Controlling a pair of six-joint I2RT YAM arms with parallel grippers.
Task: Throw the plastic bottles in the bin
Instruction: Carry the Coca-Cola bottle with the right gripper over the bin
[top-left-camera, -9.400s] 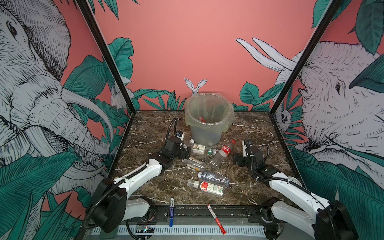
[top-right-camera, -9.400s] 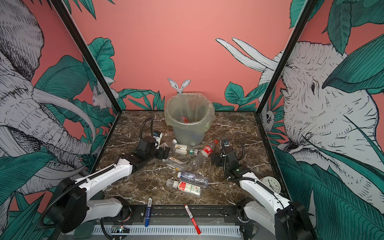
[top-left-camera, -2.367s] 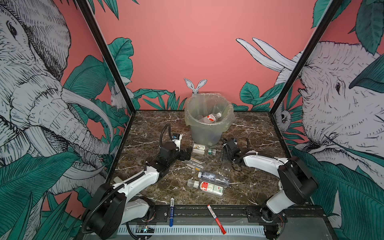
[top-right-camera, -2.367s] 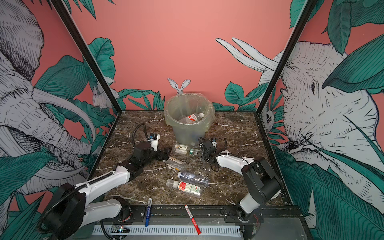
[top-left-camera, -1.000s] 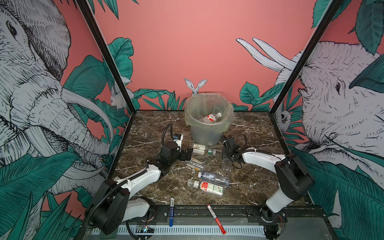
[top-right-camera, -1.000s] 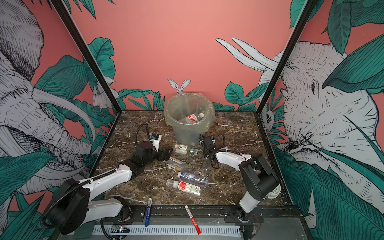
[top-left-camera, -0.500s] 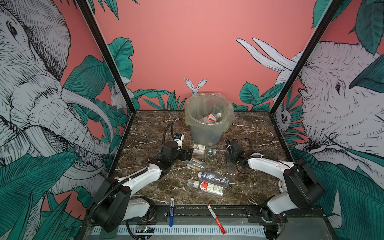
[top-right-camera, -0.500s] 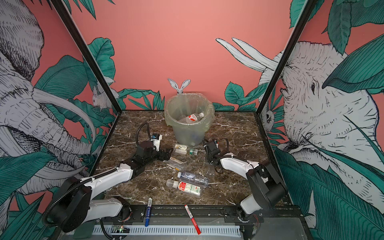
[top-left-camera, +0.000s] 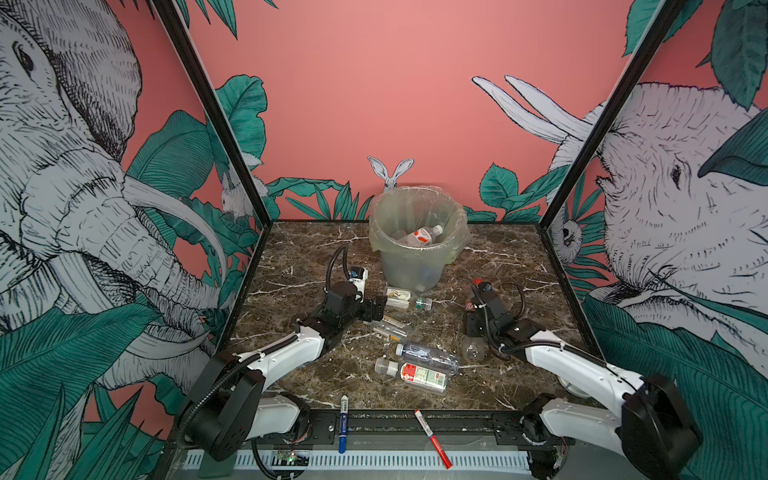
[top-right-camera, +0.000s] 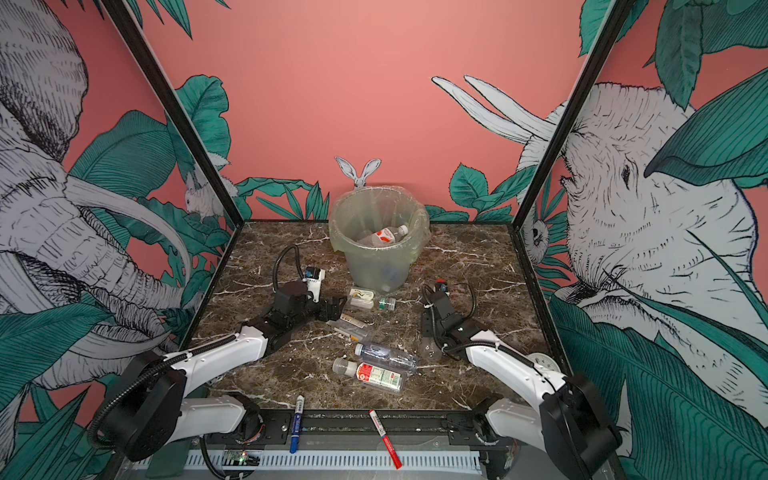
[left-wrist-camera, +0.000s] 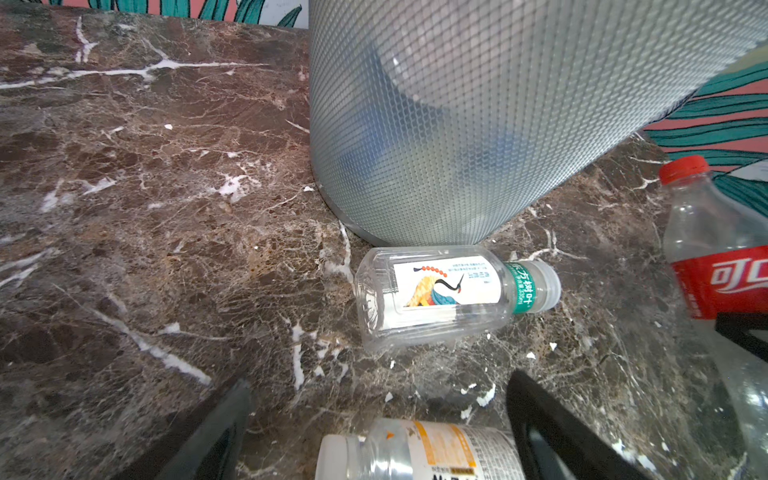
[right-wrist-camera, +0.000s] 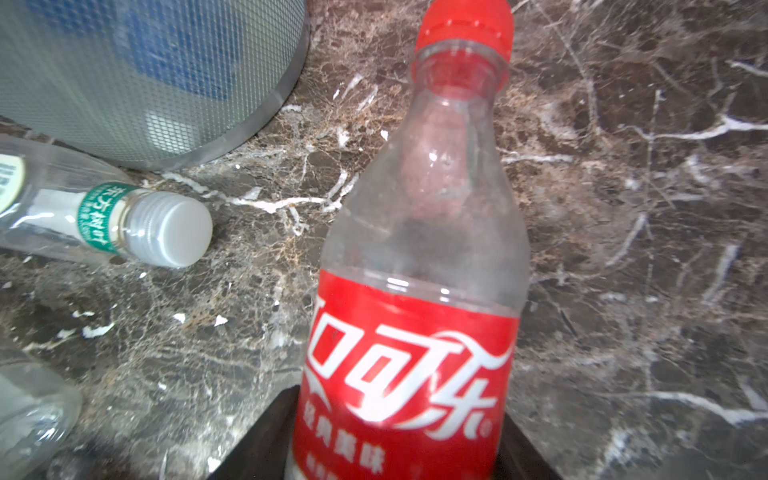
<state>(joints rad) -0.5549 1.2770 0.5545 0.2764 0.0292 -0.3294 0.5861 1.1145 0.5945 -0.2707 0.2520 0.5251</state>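
since a second ago the right arm has swung its elbow out to the right, and the right gripper (top-left-camera: 473, 305) has slid a little that way with the cola bottle (right-wrist-camera: 419, 249); the left arm has hardly shifted. the right gripper's black fingers (right-wrist-camera: 266, 436) press both sides of the red label, closed narrowly on the bottle. its red cap points toward the back wall, to the right of the bin (top-left-camera: 411, 266). the left gripper (top-left-camera: 375, 308) is spread wide and holds nothing; in the left wrist view the yellow-label bottle (left-wrist-camera: 419, 453) lies on the table between its fingers.

the bin stands at the back centre, a clear bag folded over its rim. on top inside lies a white-capped bottle (top-left-camera: 422, 235) with a red-and-white label. beneath it, clear bottles and blue patches show only as blurs through the wall. just beside the bin's base lies the green-banded bottle (left-wrist-camera: 449, 295). nearer the front, a blue-tinted bottle (top-left-camera: 428, 355) and a red-and-green-label bottle (top-left-camera: 415, 374) lie side by side.

the cola bottle's base is cut off in the right wrist view but shows in front of the gripper in both top views.

the table (top-left-camera: 299, 257) is brown marble with white veins. a blue marker (top-left-camera: 343, 422) and a red marker (top-left-camera: 432, 438) lie on the black front rail. the walls are pink, with elephants, green leaves and a rabbit behind the bin.
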